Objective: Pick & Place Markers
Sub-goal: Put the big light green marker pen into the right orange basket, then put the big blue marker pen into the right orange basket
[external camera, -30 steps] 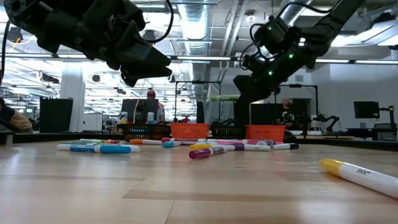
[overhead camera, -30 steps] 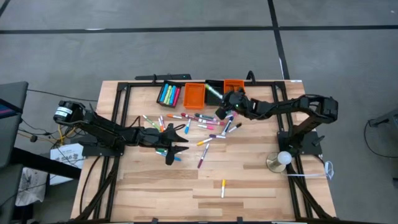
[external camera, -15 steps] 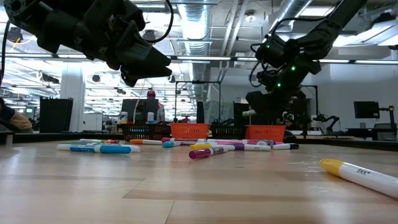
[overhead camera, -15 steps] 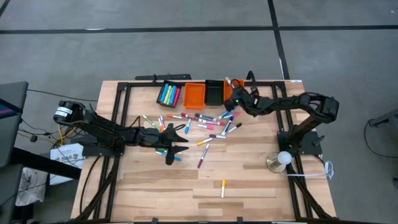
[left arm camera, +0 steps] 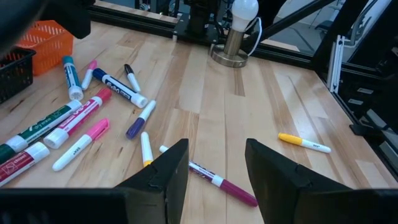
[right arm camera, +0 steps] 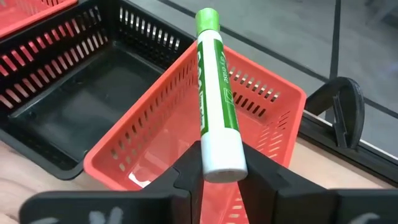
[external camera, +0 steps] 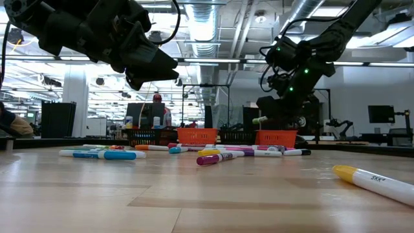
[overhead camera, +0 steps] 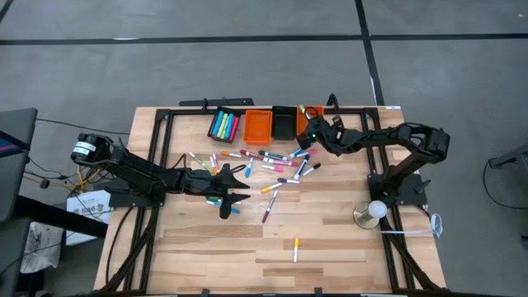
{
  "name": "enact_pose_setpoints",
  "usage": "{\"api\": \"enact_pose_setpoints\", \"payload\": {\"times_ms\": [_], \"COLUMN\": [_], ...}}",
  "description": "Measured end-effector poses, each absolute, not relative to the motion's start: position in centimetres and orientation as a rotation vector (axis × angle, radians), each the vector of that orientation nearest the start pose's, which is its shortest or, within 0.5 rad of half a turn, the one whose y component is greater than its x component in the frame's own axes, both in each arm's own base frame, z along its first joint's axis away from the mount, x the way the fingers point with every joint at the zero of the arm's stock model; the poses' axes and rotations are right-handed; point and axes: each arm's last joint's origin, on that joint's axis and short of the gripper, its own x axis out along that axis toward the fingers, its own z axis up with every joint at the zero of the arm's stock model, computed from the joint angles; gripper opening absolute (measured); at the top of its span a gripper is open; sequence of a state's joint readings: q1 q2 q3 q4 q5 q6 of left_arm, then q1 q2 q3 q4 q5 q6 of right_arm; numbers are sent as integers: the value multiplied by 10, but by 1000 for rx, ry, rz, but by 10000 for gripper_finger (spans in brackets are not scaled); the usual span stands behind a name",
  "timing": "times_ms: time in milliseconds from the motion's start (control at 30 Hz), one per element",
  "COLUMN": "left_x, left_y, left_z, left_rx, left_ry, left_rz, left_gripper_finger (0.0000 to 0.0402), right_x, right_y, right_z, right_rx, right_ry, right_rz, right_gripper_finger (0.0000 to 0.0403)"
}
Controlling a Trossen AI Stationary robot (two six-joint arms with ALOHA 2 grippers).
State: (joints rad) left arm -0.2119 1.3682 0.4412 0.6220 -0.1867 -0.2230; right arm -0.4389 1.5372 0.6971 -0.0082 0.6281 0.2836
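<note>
Swung over from the marker pile to the far end of the bin row since a second ago, carrying a green marker (right arm camera: pixel 216 106) along. Right gripper (right arm camera: pixel 221 169) now parked above the orange bin (right arm camera: pixel 264 106) at the right end of the row, fingers pinching the marker by its white end, green cap end pointing up and away over the bin's far rim. Makes sense as a setup for a drop: marker lined up right over the open basket, so letting go should land it inside. Hard to tell what, if anything, is at the bottom of that bin. Black bin (right arm camera: pixel 74 93) right next to it, looks empty.

Left gripper (left arm camera: pixel 214 163) just hovering over the near side of the marker pile (overhead camera: pixel 272 165), fingers spread, nothing between them. Dark purple marker (left arm camera: pixel 224 182) lying on the wood just ahead of the fingertips, probably the next grab. Lone yellow marker (left arm camera: pixel 305 143) off on its own, well apart from the rest.

Plenty still scattered mid-table, plus one bin at the left end already full of sorted ones (overhead camera: pixel 223 125). Long way from done.
</note>
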Motion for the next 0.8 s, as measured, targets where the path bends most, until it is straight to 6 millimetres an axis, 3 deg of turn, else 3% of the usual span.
{"api": "enact_pose_setpoints", "payload": {"times_ms": [367, 800], "left_x": [249, 249], "left_y": [-48, -48], "left_z": [173, 173], "left_rx": [-161, -161], "left_ry": [300, 301], "left_rz": [9, 9], "left_gripper_finger": [155, 155], "right_x": [245, 247], "right_y": [-134, -132], "right_z": [156, 156], "right_rx": [158, 126], "right_ry": [747, 766], "right_rz": [-1116, -1075], "right_gripper_finger": [113, 118]}}
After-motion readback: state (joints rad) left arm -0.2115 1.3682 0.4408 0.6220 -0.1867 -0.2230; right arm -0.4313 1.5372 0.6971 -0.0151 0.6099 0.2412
